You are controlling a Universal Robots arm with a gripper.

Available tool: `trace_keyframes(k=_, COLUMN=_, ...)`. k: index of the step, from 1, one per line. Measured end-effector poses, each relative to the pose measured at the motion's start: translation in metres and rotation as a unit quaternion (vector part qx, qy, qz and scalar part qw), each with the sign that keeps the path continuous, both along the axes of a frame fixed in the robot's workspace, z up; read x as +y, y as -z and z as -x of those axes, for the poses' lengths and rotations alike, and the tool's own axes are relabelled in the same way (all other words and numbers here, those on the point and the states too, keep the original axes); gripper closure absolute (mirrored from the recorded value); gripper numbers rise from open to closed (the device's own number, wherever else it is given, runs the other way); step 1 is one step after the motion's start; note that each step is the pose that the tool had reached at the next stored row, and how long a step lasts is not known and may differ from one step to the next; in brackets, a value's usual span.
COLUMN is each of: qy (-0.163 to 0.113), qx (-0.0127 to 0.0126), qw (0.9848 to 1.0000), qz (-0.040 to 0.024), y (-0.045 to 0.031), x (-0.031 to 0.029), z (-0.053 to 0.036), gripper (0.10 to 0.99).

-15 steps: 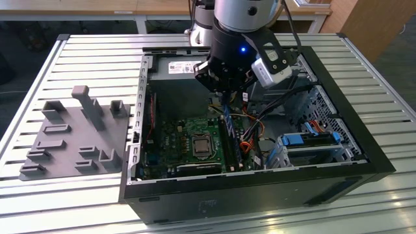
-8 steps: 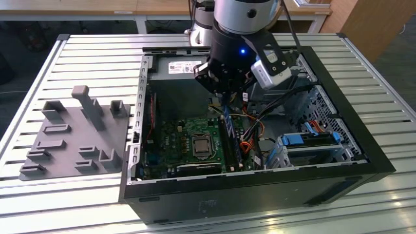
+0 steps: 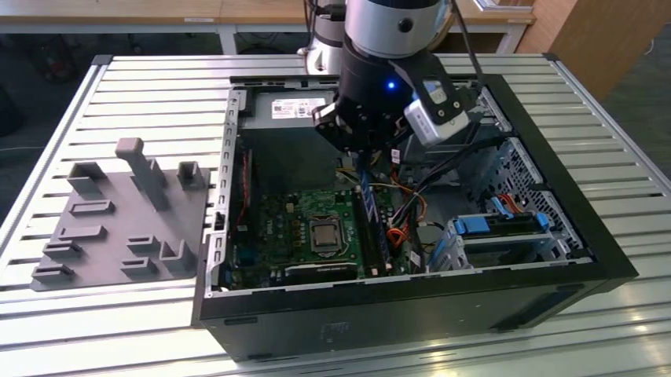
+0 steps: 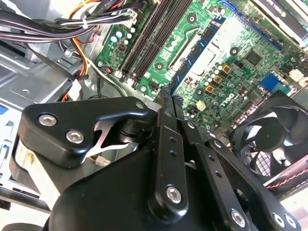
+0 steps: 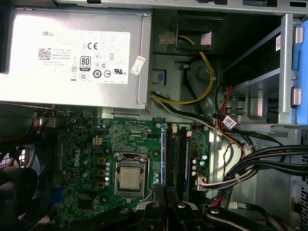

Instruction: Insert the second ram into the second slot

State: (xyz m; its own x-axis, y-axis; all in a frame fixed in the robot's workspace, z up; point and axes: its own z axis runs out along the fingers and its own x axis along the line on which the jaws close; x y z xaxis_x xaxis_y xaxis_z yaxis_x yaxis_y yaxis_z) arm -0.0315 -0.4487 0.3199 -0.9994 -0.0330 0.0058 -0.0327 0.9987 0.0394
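Exterior view: gripper low inside open case on desk.
Both wrist views: second ram edge-on beside dark slots.
Gripper: nearly closed, seemingly pinching second ram at its near end.

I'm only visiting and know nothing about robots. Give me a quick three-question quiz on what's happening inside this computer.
1. True or false: the gripper is inside the open computer case, above the motherboard.
2. In the second wrist view, which thin blue thing sits between its fingers? A) a cable B) the second ram C) a fan blade
3. Fill in: the grey holder stands on the slatted table at the exterior view's ____ of the case.

Key: 1 true; 2 B; 3 left.
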Motion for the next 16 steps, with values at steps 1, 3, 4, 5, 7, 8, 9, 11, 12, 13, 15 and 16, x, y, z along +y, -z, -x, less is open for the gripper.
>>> trace_keyframes(k=1, qy=0.000, qx=0.0000, qw=1.0000, qz=0.0000, y=0.0003, x=0.0000, z=0.0000, gripper=0.961)
trace_keyframes(k=3, qy=0.000, qx=0.0000, qw=1.0000, qz=0.0000, y=0.0012, x=0.0000, z=0.0000, gripper=0.961)
trace_keyframes(k=4, qy=0.000, qx=0.0000, qw=1.0000, qz=0.0000, y=0.0017, x=0.0000, z=0.0000, gripper=0.961)
trace_keyframes(k=5, qy=0.000, qx=0.0000, qw=1.0000, qz=0.0000, y=0.0021, x=0.0000, z=0.0000, gripper=0.961)
trace_keyframes(k=7, qy=0.000, qx=0.0000, qw=1.0000, qz=0.0000, y=0.0029, x=0.0000, z=0.0000, gripper=0.961)
trace_keyframes(k=8, qy=0.000, qx=0.0000, qw=1.0000, qz=0.0000, y=0.0034, x=0.0000, z=0.0000, gripper=0.961)
trace_keyframes(k=9, qy=0.000, qx=0.0000, qw=1.0000, qz=0.0000, y=0.0038, x=0.0000, z=0.0000, gripper=0.961)
trace_keyframes(k=11, qy=0.000, qx=0.0000, qw=1.0000, qz=-0.0001, y=0.0047, x=0.0000, z=0.0000, gripper=0.961)
trace_keyframes(k=12, qy=0.000, qx=0.0000, qw=1.0000, qz=0.0000, y=0.0050, x=0.0000, z=0.0000, gripper=0.961)
trace_keyframes(k=13, qy=0.000, qx=0.0000, qw=1.0000, qz=0.0000, y=0.0053, x=0.0000, z=0.0000, gripper=0.961)
trace_keyframes(k=15, qy=0.000, qx=0.0000, qw=1.0000, qz=0.0000, y=0.0060, x=0.0000, z=0.0000, gripper=0.961)
trace_keyframes(k=16, qy=0.000, qx=0.0000, qw=1.0000, qz=-0.0001, y=0.0063, x=0.0000, z=0.0000, gripper=0.961)
